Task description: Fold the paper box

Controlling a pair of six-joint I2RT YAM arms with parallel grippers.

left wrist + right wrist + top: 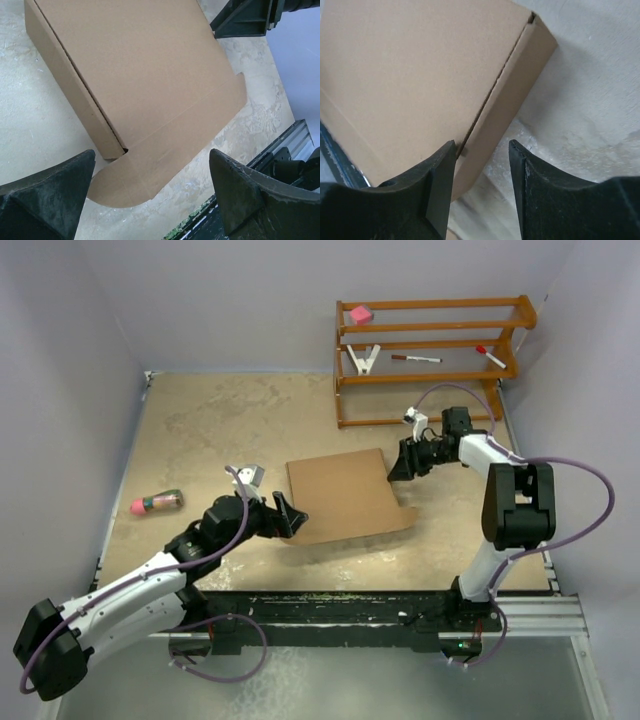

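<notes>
Brown corrugated-cardboard paper box (340,490) is seen on the beige table (200,425), lid lowered, front flap (350,528) lying flat, between the wide-open left gripper (287,517) and the part-open, empty right gripper (398,468); tucking is judged next.

Paper box (345,495) lies between left end effector (289,516) and right end effector (400,468)

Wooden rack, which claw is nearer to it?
Right. The right claw is in front of the rack, at the paper box's right edge; the left claw is farther, by the box's near left corner.
</notes>
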